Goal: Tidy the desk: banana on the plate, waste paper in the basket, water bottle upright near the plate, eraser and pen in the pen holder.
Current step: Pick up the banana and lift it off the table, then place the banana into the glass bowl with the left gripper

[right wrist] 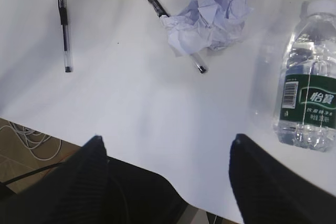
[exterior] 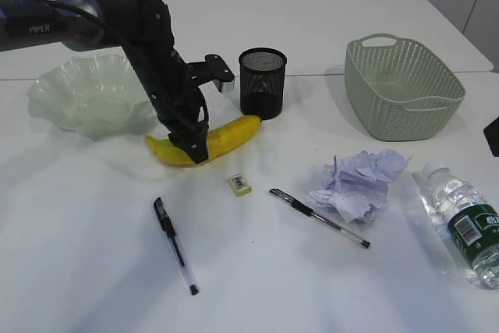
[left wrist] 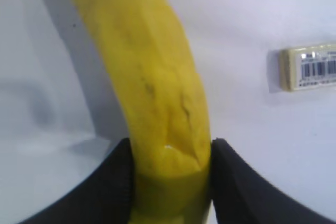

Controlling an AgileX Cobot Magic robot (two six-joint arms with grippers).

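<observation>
Left wrist view: your left gripper is clamped across the banana, which lies on the table beside the plate (a short carry, judging by the gap). Your right gripper hangs apart, empty, over the table edge.

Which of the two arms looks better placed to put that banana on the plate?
The left. Its gripper already has both fingers against the banana, right beside the green plate. The right gripper hangs open at the table's near edge, by the lying water bottle, far from both.
</observation>
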